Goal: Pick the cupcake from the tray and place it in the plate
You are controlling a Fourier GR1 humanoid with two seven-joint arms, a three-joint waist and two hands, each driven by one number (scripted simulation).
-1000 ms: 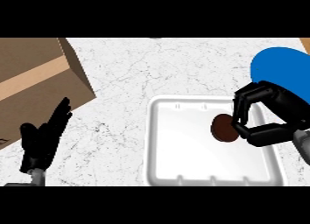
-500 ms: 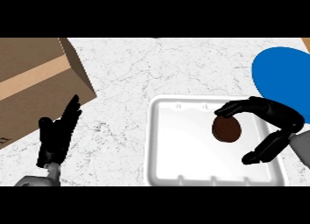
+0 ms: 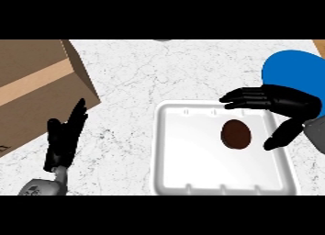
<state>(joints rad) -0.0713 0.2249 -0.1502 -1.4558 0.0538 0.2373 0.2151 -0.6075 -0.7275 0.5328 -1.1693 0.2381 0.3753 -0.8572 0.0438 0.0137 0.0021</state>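
Cupcake (image 3: 236, 134) lay in the white tray (image 3: 185, 160) at the worktop's near right, not yet gripped. Right hand (image 3: 282, 104) arched over it, fingers and thumb spread apart to either side. It needed to lower and close across the cake before lifting toward the blue plate (image 3: 294, 73) beyond. Left hand (image 3: 64, 140) rested open near the brown box (image 3: 30, 87).

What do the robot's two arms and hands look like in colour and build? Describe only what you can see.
Both hands are black, with slender jointed fingers and a thumb. The left hand sits on a grey wrist at the lower left. The right hand joins a grey forearm at the right edge. No cables or sleeves show.
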